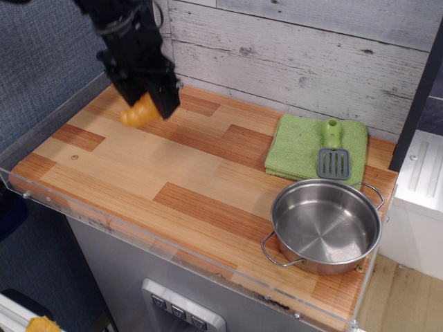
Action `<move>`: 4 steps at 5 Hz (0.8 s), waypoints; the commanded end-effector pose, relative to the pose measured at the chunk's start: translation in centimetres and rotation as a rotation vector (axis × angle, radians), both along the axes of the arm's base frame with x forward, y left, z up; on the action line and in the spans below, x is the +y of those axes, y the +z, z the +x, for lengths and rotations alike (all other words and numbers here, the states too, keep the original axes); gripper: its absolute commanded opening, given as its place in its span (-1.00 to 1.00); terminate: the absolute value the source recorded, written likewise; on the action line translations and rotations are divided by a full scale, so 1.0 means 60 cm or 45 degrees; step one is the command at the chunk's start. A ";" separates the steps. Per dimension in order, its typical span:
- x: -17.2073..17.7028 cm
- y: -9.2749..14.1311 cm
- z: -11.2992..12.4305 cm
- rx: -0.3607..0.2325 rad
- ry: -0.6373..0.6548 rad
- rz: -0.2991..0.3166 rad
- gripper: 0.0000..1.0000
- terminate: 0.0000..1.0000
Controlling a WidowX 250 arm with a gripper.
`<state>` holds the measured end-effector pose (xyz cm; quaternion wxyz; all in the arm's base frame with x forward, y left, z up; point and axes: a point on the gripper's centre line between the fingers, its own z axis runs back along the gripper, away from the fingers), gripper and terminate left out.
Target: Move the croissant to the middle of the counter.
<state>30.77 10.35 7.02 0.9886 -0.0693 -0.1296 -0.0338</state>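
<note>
The croissant is a small glossy orange-yellow toy. My black gripper is shut on it and holds it above the far left part of the wooden counter. The croissant's upper part is hidden between the fingers. The gripper hangs from above, near the back wall.
A green cloth lies at the back right with a green-handled grey spatula on it. A steel pot stands at the front right. A clear acrylic rim edges the counter. A plank wall runs behind.
</note>
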 end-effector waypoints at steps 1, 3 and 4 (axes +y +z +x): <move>-0.056 0.019 -0.032 -0.060 -0.170 0.031 -1.00 -1.00; -0.115 -0.015 -0.049 -0.028 -0.296 -0.001 -1.00 -1.00; -0.124 -0.039 -0.058 0.007 -0.342 0.001 -1.00 -1.00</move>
